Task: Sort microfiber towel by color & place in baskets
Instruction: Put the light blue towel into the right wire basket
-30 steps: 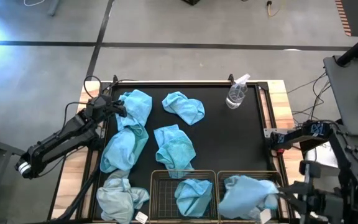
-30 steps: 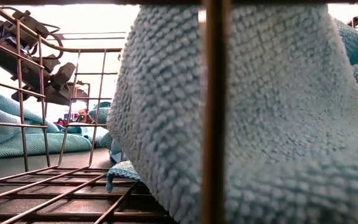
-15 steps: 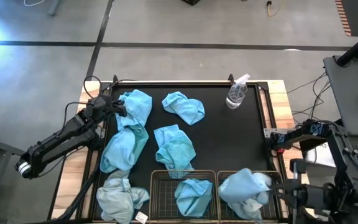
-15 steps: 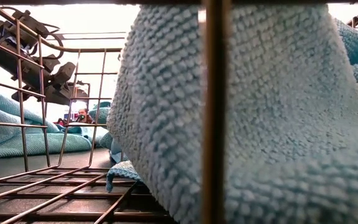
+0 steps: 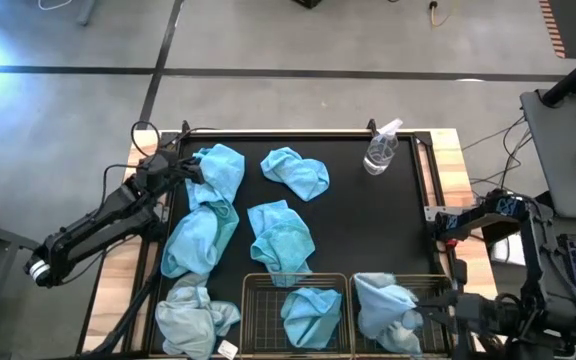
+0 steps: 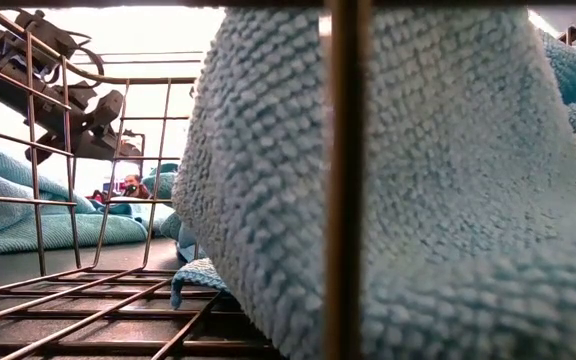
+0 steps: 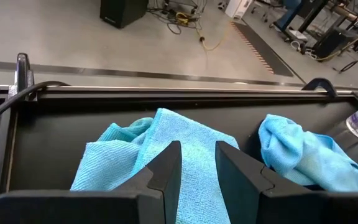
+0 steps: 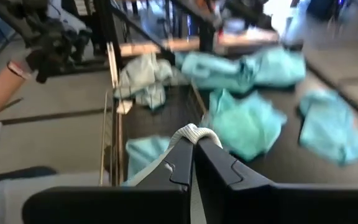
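Several turquoise towels lie on the black mat: one at the far left [image 5: 218, 170], one at the far middle [image 5: 296, 172], two mid-table [image 5: 280, 235] [image 5: 196, 235]. A pale grey-blue towel [image 5: 193, 318] is heaped at the near left. The left wire basket [image 5: 258, 300] holds a turquoise towel [image 5: 310, 312]. The right basket [image 5: 446, 292] holds a pale blue towel [image 5: 380, 305]. My right gripper [image 5: 415, 318] is shut on that towel. My left gripper [image 7: 197, 168] hovers open over the far-left towel [image 7: 166, 134]. My right gripper pinches a raised fold of the pale towel [image 8: 194, 132] between its two fingers, at their free ends. It comes from the table's right side. The rest of the towel hangs bunched below the fold, inside the right basket's outline [image 5: 373, 325].
A clear spray bottle [image 5: 380, 150] stands at the far right of the mat. Raised rails edge the mat [image 5: 298, 135]. In the low view, basket wire [image 6: 343, 180] and a towel [image 6: 448, 200] fill the foreground. A person's arm [image 8: 5, 84] shows beyond the table.
My right gripper has drawn back toward the table's near edge, still shut on the pale towel. The towel, spread wide over the right basket a second ago, has gathered into a narrower bunch inside the basket's outline.
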`<state>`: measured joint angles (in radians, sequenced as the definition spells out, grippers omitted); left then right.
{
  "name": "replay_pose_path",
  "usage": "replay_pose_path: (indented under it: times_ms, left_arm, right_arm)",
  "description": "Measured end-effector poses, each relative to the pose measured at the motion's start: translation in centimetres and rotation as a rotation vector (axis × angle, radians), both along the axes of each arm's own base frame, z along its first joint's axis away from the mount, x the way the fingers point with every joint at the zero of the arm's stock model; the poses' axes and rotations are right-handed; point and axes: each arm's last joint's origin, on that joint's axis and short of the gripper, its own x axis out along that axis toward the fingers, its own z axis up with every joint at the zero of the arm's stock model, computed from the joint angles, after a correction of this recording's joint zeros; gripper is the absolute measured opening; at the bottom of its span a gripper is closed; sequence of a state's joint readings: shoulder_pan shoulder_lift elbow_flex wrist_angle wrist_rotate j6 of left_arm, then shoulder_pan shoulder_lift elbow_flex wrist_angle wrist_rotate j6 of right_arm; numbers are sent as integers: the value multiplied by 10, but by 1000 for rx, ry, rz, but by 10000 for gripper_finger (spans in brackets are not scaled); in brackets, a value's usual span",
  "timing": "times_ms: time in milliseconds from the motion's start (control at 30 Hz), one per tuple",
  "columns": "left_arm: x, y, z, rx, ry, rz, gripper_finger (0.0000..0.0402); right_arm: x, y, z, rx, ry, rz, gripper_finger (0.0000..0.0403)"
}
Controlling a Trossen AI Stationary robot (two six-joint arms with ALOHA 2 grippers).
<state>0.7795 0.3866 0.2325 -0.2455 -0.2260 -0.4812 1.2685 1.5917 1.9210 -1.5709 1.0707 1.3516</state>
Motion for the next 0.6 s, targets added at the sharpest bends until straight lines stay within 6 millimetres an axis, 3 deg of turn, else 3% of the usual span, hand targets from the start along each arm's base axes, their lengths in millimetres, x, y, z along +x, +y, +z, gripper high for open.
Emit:
replay_pose_path:
  times_ms: [333,600]
  left_arm:
    - [0,0,0,0,-1,0,84]
    - [0,0,0,0,0,0,84]
  right_arm:
    - [10,-5,-10,283,305,-113,9]
    - [15,-8,-11,325,426,-119,9]
